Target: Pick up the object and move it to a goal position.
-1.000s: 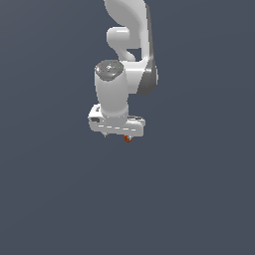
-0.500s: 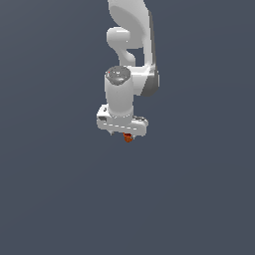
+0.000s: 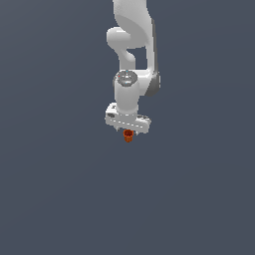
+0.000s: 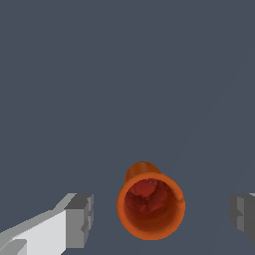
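The object is a tiny orange-red tapered cup [image 3: 128, 136], seen just below the white hand of the arm in the exterior view. In the wrist view the cup [image 4: 151, 204] shows its open mouth toward the camera and sits between the two grey fingertips. My gripper [image 3: 128, 132] is open. One fingertip [image 4: 80, 219] and the other [image 4: 243, 216] each stand apart from the cup with a gap, the cup closer to the first one. Nothing is held.
Plain dark grey-blue ground [image 3: 60, 199] fills both views, with no other objects or edges visible. The white arm [image 3: 133, 45] rises above the hand toward the top of the exterior view.
The hand has shifted toward the exterior view's right and turned, so it now sits centred over the cup. The cup has stayed almost where it was.
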Available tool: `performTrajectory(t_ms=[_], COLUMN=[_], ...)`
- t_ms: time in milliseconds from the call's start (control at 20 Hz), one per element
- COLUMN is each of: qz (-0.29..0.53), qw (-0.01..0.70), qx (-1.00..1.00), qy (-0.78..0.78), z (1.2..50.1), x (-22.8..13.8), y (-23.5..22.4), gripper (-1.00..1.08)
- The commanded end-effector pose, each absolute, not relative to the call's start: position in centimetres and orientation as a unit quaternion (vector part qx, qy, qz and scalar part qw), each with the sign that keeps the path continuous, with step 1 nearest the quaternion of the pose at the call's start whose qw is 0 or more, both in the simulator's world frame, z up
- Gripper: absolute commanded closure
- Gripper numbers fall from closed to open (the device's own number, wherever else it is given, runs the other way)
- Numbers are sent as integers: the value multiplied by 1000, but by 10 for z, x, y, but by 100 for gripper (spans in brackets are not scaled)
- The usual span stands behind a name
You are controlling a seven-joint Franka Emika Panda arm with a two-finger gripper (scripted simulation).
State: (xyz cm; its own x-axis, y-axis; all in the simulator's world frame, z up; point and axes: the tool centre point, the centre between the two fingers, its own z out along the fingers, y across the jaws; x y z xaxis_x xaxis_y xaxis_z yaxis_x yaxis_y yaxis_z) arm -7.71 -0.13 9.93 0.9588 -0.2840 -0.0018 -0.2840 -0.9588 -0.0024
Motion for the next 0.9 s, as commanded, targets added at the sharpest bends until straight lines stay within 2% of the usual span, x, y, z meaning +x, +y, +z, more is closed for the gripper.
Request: performTrajectory(t_ms=[0, 550, 850], qz=[0, 0, 0], qw=[1, 0, 0], qx=[-989, -988, -988], qy=[150, 155, 156], z=[94, 86, 65], x=[-86, -94, -95], y=[2, 5, 5], gripper=[-92, -92, -92])
